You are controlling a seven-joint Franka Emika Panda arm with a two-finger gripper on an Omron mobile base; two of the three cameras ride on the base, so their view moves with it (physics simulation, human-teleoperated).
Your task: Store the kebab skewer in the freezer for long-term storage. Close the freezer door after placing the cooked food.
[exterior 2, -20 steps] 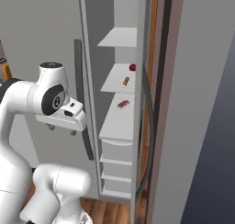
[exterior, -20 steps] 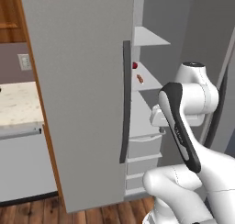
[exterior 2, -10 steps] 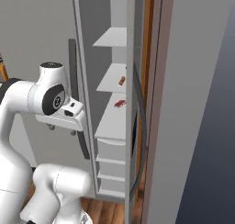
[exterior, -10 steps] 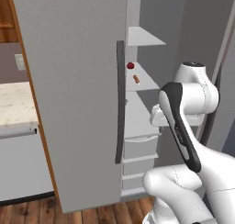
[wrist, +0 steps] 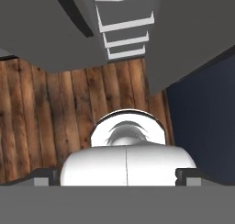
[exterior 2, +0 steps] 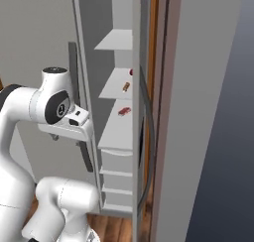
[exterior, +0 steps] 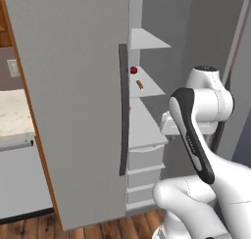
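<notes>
The freezer door [exterior: 73, 101] is matt grey w/ a smooth dark satin handle [exterior: 123, 110], the inner shelves [exterior 2: 116, 85] & drawers [exterior: 144, 157] look like smooth white plastic, the floor [wrist: 69, 113] is brown grained wood planks, the worktop [exterior: 12, 113] pale speckled stone, the arm [exterior: 196, 135] glossy white.

Your robot arm [exterior: 196, 135] is glossy white with rounded, bulbous link housings. In the left base view, a dark, nearly black band runs lengthwise down the link nearest the camera, tapering toward its lower end. The joint cap at the top is a flat dark grey disc. In the right base view, the same arm [exterior 2: 44, 102] shows a round dark joint face with a small pale mark at its centre, and a white, box-like wrist block with a small dark inset. Thin grey seams part the white shells near the base.
</notes>
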